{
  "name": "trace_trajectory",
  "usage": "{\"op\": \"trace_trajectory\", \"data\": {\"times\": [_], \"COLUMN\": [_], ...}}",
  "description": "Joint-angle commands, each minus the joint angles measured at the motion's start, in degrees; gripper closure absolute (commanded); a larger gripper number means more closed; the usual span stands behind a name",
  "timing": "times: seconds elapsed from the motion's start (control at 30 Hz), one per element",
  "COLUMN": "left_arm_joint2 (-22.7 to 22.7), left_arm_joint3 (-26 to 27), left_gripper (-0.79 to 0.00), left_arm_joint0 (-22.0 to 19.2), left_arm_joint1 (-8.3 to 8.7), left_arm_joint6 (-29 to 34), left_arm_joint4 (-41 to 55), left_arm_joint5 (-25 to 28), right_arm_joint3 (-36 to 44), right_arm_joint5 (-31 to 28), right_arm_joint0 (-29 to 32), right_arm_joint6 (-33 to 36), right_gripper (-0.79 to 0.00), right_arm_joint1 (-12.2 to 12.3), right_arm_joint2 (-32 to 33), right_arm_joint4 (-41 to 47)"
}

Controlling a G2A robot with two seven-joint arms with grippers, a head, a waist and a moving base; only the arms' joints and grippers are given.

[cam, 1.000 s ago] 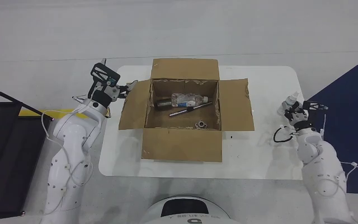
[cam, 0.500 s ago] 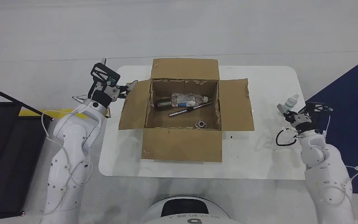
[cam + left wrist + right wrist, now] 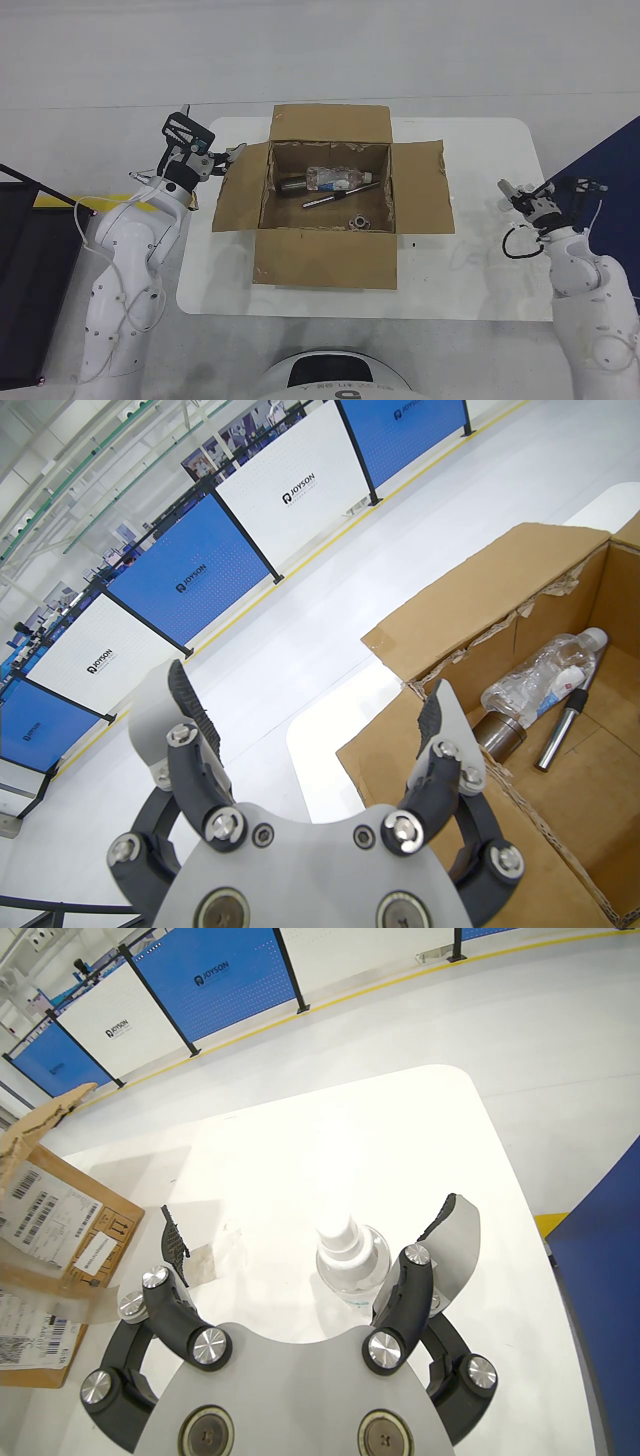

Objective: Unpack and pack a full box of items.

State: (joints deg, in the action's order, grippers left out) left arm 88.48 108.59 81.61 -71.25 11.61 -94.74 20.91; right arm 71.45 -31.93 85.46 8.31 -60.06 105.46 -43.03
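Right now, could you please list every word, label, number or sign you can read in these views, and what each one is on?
Partition panels: a logo and one brand word on each, not quoted here.
Cardboard box side: shipping labels with barcodes and numbers, too small to read.
Same side: a handling mark of two arrows side by side.
Plastic bottle in the box: label print, too small to read.

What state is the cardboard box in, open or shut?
Open: the box has four flaps spread outward; a bottle and metal rod show inside.
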Motion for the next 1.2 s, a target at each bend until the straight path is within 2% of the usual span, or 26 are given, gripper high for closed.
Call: {"op": "trace_trajectory", "data": {"times": [0.0, 0.23, 0.37, 0.73, 0.8, 0.93, 1.0, 1.17], "left_arm_joint2": [0.0, 0.0, 0.0, 0.0, 0.0, 0.0, 0.0, 0.0], "left_arm_joint3": [0.0, 0.0, 0.0, 0.0, 0.0, 0.0, 0.0, 0.0], "left_gripper": [-0.785, -0.785, -0.785, -0.785, -0.785, -0.785, -0.785, -0.785], "left_arm_joint0": [0.0, 0.0, 0.0, 0.0, 0.0, 0.0, 0.0, 0.0], "left_arm_joint1": [0.0, 0.0, 0.0, 0.0, 0.0, 0.0, 0.0, 0.0], "left_arm_joint6": [0.0, 0.0, 0.0, 0.0, 0.0, 0.0, 0.0, 0.0], "left_arm_joint4": [0.0, 0.0, 0.0, 0.0, 0.0, 0.0, 0.0, 0.0], "left_arm_joint5": [0.0, 0.0, 0.0, 0.0, 0.0, 0.0, 0.0, 0.0], "right_arm_joint3": [2.2, 16.5, 25.1, 25.2, 25.8, 28.6, 29.5, 30.2], "right_arm_joint5": [-1.0, -0.4, 1.6, 1.4, -0.7, -7.6, -11.2, -16.0], "right_arm_joint0": [0.8, 6.1, 9.2, 9.2, 8.4, 2.5, -1.0, -9.6], "right_arm_joint6": [3.1, 12.2, 18.6, 18.7, 20.0, 28.4, 32.3, 42.7], "right_gripper": [-0.785, -0.785, -0.785, -0.785, -0.785, -0.785, -0.785, -0.785], "right_arm_joint1": [0.2, 0.8, 0.6, 0.6, 0.7, 1.3, 1.5, 2.0], "right_arm_joint2": [1.5, 6.5, 7.2, 7.0, 5.3, -1.6, -5.4, -15.8], "right_arm_joint4": [3.8, 14.6, 29.7, 29.7, 28.4, 25.4, 26.1, 29.4]}}
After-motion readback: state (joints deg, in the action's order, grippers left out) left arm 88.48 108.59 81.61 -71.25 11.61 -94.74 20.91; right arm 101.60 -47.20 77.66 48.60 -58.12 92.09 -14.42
